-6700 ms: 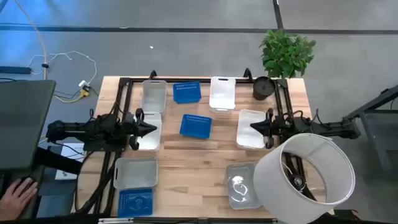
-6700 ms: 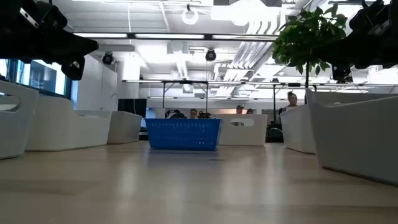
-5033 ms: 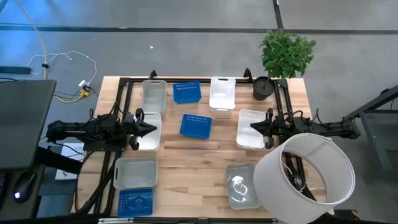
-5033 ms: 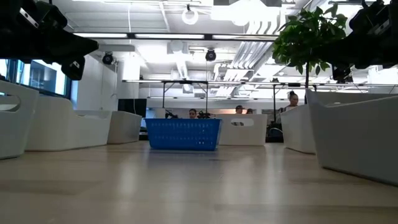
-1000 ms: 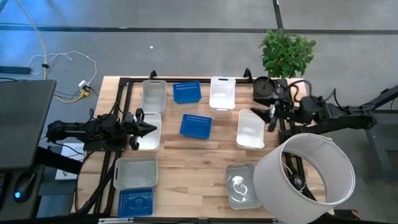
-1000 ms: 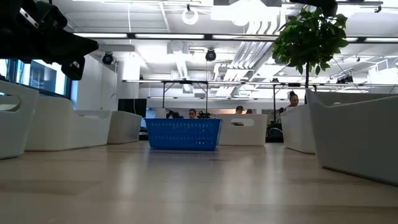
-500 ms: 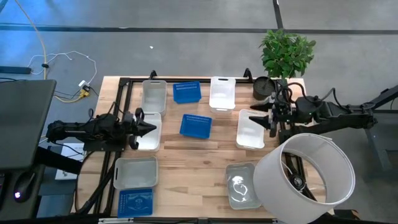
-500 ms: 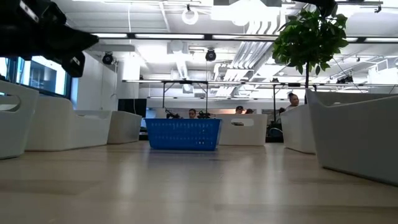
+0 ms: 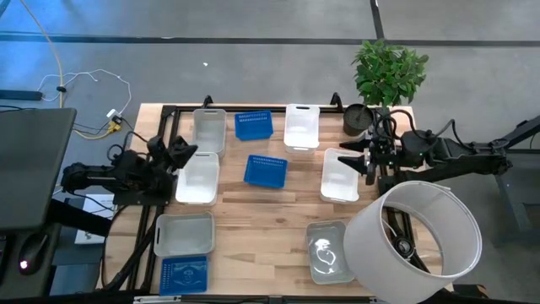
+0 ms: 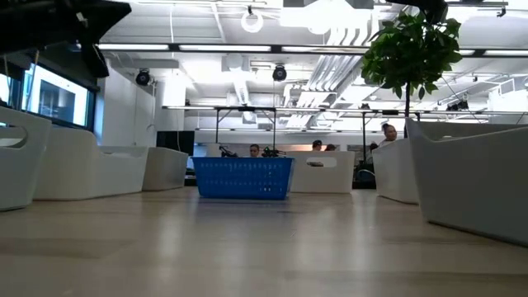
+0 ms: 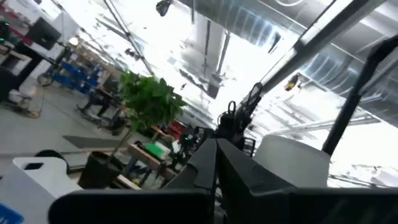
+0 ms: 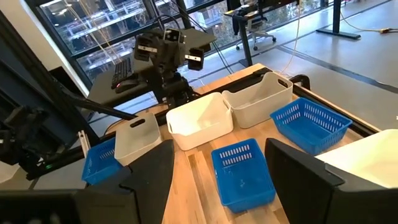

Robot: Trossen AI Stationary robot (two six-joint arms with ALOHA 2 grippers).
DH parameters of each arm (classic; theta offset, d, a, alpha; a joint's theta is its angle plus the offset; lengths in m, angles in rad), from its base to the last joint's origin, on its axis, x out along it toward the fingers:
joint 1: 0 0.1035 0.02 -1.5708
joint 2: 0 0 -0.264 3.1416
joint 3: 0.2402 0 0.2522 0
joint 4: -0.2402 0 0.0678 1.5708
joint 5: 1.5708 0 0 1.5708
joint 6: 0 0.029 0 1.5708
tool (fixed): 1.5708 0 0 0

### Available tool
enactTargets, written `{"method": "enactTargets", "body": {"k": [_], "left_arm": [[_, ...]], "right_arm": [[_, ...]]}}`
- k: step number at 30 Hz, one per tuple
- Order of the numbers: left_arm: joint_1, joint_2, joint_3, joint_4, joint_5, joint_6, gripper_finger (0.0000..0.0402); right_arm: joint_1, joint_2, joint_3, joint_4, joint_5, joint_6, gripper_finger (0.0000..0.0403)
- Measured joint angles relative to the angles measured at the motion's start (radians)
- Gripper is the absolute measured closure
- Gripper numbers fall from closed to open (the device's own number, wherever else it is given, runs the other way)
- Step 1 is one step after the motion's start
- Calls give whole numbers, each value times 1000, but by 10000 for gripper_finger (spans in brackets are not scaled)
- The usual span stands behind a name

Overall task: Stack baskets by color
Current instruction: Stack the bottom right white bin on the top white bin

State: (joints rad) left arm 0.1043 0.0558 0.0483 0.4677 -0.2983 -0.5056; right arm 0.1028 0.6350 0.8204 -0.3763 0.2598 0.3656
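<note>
Several small baskets stand on the wooden table: white ones [image 9: 209,128] [image 9: 301,127] [image 9: 198,177] [image 9: 340,175], blue perforated ones [image 9: 253,125] [image 9: 266,171] [image 9: 184,273], and grey ones [image 9: 184,232] [image 9: 327,251]. My left gripper [image 9: 186,152] is shut and empty, tipped upward at the left white basket's far left corner; its wrist view shows the shut fingers [image 11: 214,158] against the ceiling. My right gripper [image 9: 353,162] hangs open and empty over the right white basket's far edge. In its wrist view [image 12: 219,149] the centre blue basket [image 12: 241,174] lies ahead.
A large white cylinder [image 9: 413,232] covers the table's near right corner. A black pot [image 9: 359,118] with a green plant [image 9: 388,72] stands at the far right corner. Black frame rails [image 9: 169,135] run along both sides. People [image 10: 256,150] sit in the room beyond.
My left gripper has risen off the left white basket, tipped its fingers upward and rolled, drawing back a little toward the table's left edge; it stays shut. My right gripper has swung slightly toward the table's left over the right white basket, and opened.
</note>
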Motion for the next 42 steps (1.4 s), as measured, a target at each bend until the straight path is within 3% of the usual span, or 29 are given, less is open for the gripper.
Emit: {"method": "enactTargets", "body": {"k": [6,13,19,42], "left_arm": [[0,184,186,-21,-2,84,329],[-1,426,457,-279,35,169,227],[-1,568,576,-337,97,254,167],[-1,618,613,-337,93,246,154]], "right_arm": [[0,0,0,1,1,0,163],[0,0,0,55,-3,-7,163],[0,0,0,66,-21,39,163],[0,21,0,66,-21,61,163]]}}
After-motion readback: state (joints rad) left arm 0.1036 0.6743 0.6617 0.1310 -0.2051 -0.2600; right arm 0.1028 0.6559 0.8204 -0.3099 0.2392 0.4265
